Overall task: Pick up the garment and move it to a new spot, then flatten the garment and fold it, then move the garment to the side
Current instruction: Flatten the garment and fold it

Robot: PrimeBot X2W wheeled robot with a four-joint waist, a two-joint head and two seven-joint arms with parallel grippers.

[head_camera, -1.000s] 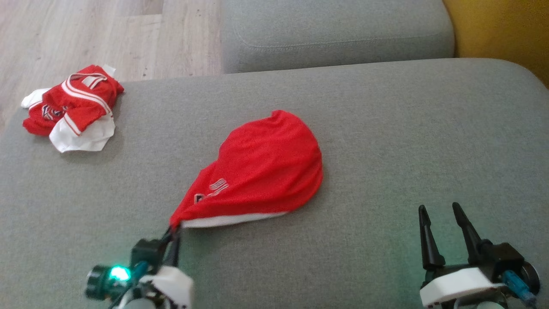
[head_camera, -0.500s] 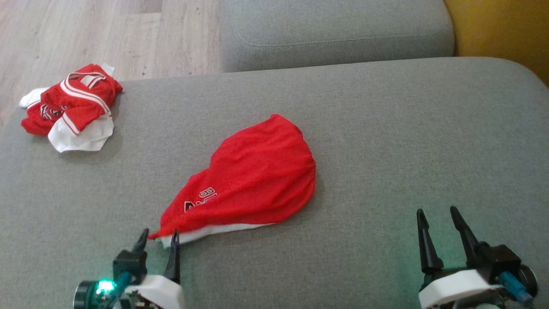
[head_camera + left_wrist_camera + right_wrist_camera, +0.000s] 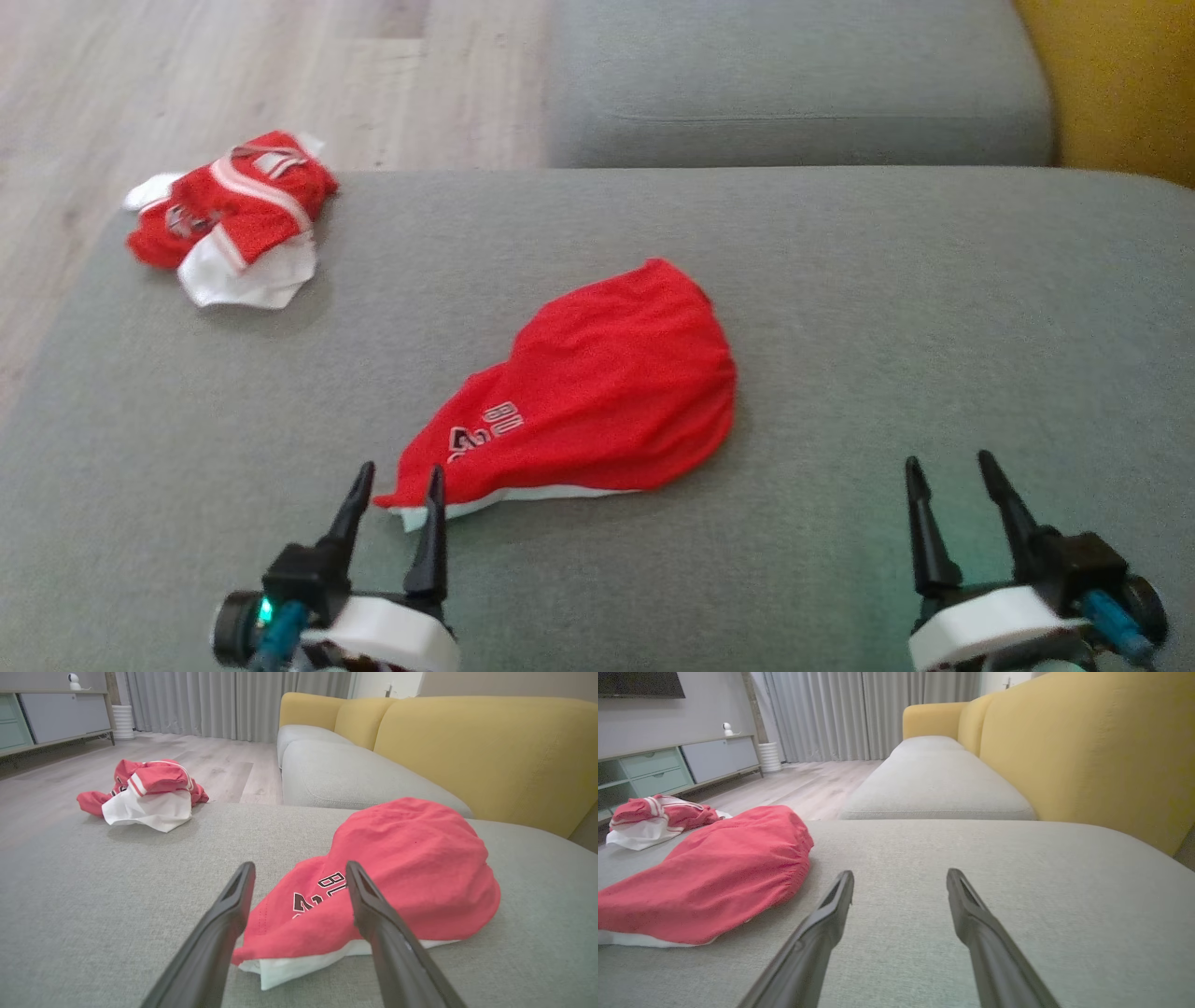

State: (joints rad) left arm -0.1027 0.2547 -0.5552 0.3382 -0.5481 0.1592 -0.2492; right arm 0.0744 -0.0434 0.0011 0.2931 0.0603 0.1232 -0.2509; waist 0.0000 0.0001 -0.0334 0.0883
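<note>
By the near edge of the grey fabric sofa cushion (image 3: 887, 308) my left gripper (image 3: 401, 467) stands wide, the corner of the red mesh garment (image 3: 607, 383) lying loose between its jaws; my right gripper (image 3: 948, 457) is wide and empty. The garment spreads toward the cushion's middle, and a red-and-white jersey (image 3: 233, 210) sits at its far left corner.

Each gripper has two long, tapering black fingers (image 3: 429, 546) set in a black block above a rounded white wrist shell (image 3: 980, 630). The left gripper (image 3: 401, 467), at seven o'clock in the head view, carries a small green light (image 3: 267, 609). The right gripper (image 3: 947, 457), at five o'clock, carries a teal-blue plug (image 3: 1109, 623).
</note>
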